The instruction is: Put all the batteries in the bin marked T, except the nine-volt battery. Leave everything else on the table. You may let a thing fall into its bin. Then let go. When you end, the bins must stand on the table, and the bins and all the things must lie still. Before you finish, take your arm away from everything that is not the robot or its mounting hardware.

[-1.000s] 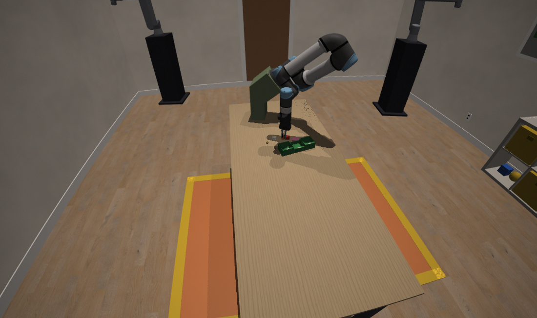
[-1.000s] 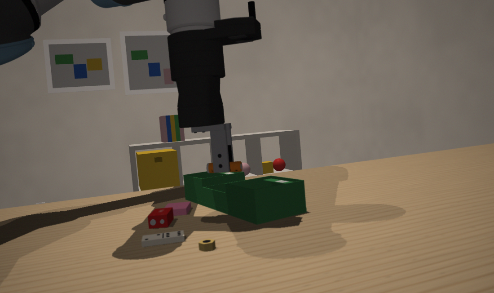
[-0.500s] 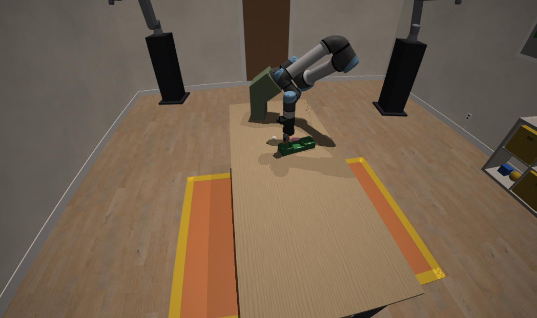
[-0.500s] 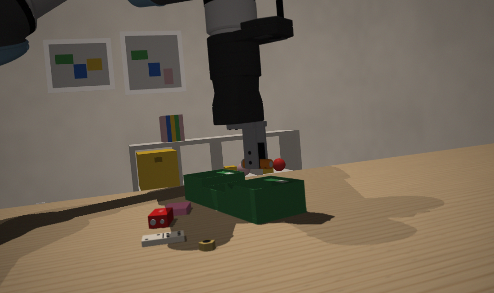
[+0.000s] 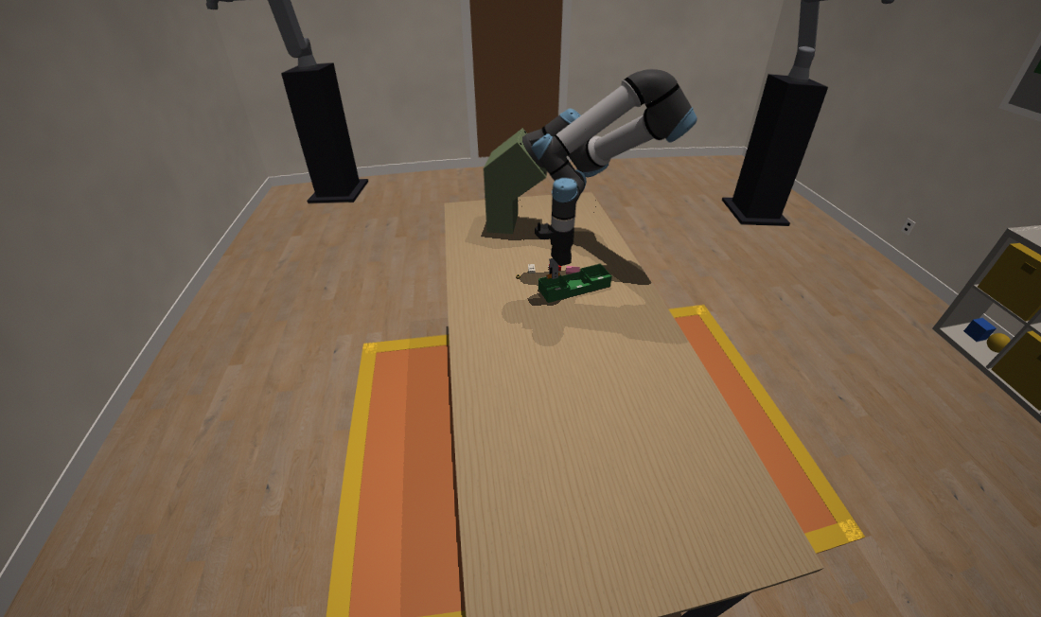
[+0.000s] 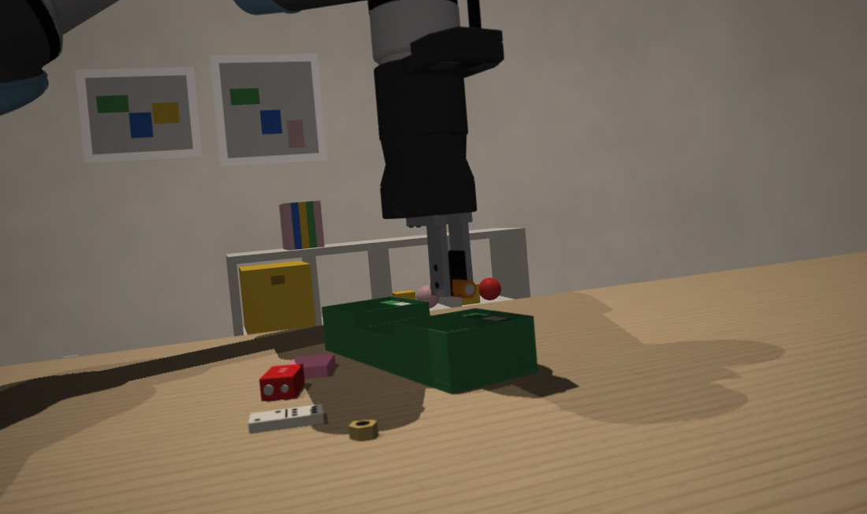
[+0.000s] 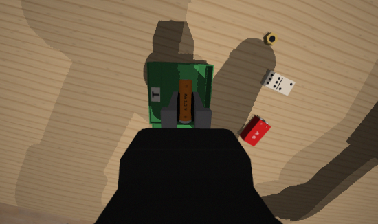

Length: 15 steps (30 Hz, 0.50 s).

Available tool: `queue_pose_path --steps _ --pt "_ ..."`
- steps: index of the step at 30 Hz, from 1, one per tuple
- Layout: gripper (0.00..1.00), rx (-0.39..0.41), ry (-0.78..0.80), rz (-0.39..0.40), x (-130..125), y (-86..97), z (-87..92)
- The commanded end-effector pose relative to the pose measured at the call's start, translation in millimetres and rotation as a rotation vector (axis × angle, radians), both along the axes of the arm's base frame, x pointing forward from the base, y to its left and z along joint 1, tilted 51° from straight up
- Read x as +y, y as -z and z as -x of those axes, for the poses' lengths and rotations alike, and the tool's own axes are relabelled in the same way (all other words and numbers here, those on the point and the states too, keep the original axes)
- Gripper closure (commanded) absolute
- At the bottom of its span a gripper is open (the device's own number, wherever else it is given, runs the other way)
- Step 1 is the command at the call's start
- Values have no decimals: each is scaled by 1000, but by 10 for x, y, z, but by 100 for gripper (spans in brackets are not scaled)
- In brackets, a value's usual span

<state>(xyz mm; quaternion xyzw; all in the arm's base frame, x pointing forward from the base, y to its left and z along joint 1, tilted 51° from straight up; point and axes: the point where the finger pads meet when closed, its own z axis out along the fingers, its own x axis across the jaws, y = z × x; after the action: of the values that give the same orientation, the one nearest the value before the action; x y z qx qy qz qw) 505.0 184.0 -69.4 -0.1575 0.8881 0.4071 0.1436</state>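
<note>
My gripper [image 7: 185,100] is shut on an orange cylindrical battery [image 7: 185,101] and holds it level above the green bin marked T [image 7: 179,91], the end bin of a row of green bins [image 6: 434,342]. In the exterior view the battery [image 6: 463,288] hangs a little above the bins' rims. A red nine-volt battery [image 7: 255,130] lies on the table beside the bins; it also shows in the exterior view [image 6: 280,381]. In the top view the gripper [image 5: 554,267] hangs over the green bins [image 5: 573,282].
A white domino [image 7: 278,82] and a brass nut [image 7: 270,38] lie on the table near the nine-volt battery. A pink block [image 6: 314,364] lies by the bins. The arm's green base block [image 5: 508,185] stands at the table's far end.
</note>
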Motion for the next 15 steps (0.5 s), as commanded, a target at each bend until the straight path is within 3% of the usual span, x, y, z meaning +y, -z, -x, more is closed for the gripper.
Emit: queue_pose_path --steps 1,15 --pt "69 14 18 4 -3 -1 -1" --pt "69 14 18 4 44 36 -6"
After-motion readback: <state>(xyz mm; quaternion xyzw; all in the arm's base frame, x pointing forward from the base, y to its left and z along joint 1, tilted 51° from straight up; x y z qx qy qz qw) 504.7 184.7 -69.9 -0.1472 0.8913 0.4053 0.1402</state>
